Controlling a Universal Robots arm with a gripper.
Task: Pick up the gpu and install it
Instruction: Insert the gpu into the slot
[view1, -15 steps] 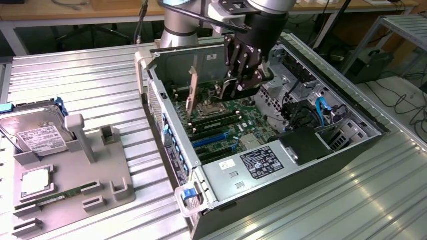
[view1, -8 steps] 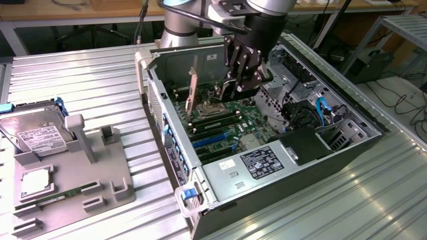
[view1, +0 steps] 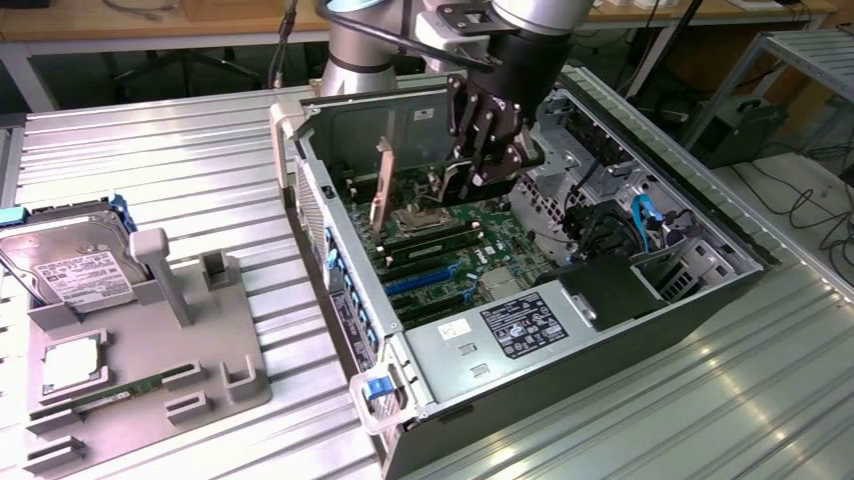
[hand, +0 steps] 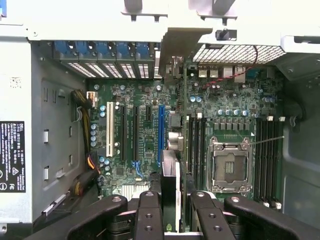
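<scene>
Pincer: the pincer (view1: 491, 172) is hanging inside the open computer case (view1: 694, 225), above the motherboard (view1: 461, 255), with its fingers (hand: 150, 212) narrowed onto a thin card and gripping it edge-on.

Held thing: the gpu (hand: 170, 192) is sitting clamped between the fingers, reading in the wrist view as a dark slab with a pale edge running away from the camera toward the board.

Where it is hanging: the card is hovering over the middle of the motherboard, toward the case's rear wall, not yet seated in any slot as far as I can judge.

Key relation: the blue expansion slot (hand: 161, 132) is lying just beside the card's line, on the side away from the CPU socket (hand: 229, 167); the card's long axis is running roughly parallel to the slots, so it is standing slightly off to the socket side of the blue slot.

Rear openings: the blue-tabbed slot covers (hand: 107, 52) are sitting at the case's back edge, in line with the slots.

Elsewhere: a hard drive (view1: 70, 262) is resting in a grey fixture (view1: 200, 350) on the tabletop (view1: 174, 160), well apart from the case.

Hard to make out: the card's lower edge is being hidden by the fingers and by the card's own edge-on pose, so its gap above the board cannot be judged.
</scene>
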